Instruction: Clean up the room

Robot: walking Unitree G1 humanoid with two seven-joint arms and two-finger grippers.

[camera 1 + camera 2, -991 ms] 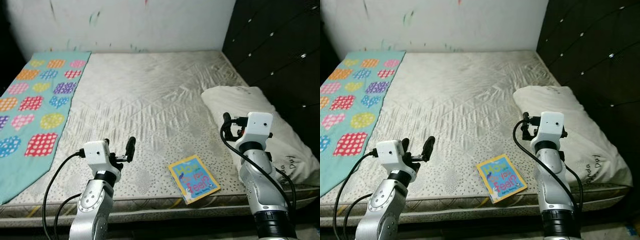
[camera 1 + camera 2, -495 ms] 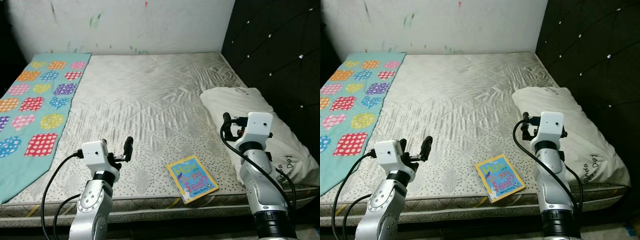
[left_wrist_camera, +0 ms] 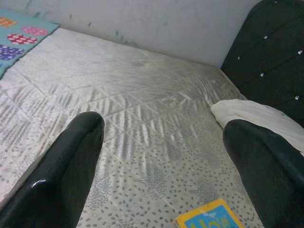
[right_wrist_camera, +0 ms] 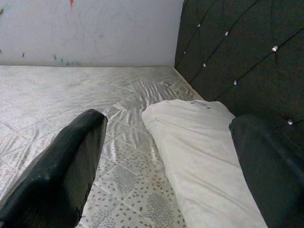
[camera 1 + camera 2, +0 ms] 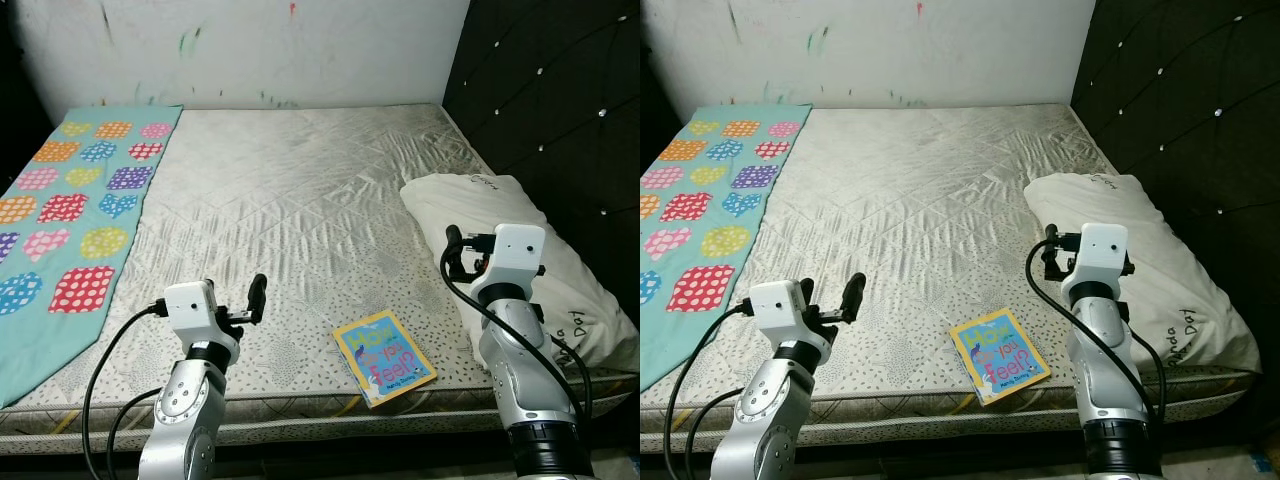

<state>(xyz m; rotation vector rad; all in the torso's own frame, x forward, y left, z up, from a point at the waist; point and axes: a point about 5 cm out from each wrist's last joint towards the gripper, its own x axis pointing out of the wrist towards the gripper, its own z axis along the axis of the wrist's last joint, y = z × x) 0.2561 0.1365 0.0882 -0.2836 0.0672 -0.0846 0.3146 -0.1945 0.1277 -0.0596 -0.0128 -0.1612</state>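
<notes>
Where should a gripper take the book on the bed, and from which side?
The book lies flat near the mattress front edge, one corner almost overhanging. Probably best to pinch that near corner from the front.

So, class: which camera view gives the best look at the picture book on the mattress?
The left eye view: the whole book lies face up near the mattress front edge, cover lettering visible. The right eye view shows it just as fully. The left wrist view catches only a yellow and blue corner, between the open left gripper fingers.
</notes>
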